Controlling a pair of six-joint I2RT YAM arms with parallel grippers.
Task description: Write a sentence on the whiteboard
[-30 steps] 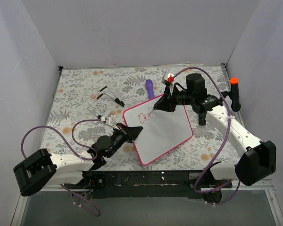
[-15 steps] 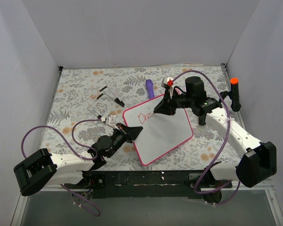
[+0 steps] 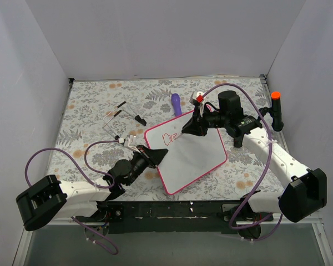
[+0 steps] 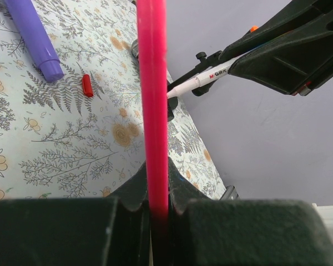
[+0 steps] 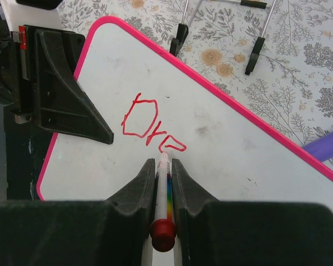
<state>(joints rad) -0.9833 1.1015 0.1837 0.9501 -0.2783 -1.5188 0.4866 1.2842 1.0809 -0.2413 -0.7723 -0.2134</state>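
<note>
- The right fingers [image 5: 137, 191] were closed tight on a white marker [image 5: 164, 177], its tip down at the whiteboard [image 3: 197, 155], just at 6 o'clock of the nearest red loop.
- The left fingers [image 4: 127, 194] pinched the pink frame [image 4: 153, 100] at the board's 8 o'clock edge.
- Light, stiff and slick, the board would likely skid under pen pressure. The frame edge looked the sound hold, clear of wet ink.
- The sentence [image 5: 151, 126] read only "Dre", thin and red, at the board's 10 o'clock corner.
- The board lay about mid-worktop [image 3: 94, 111].
</note>
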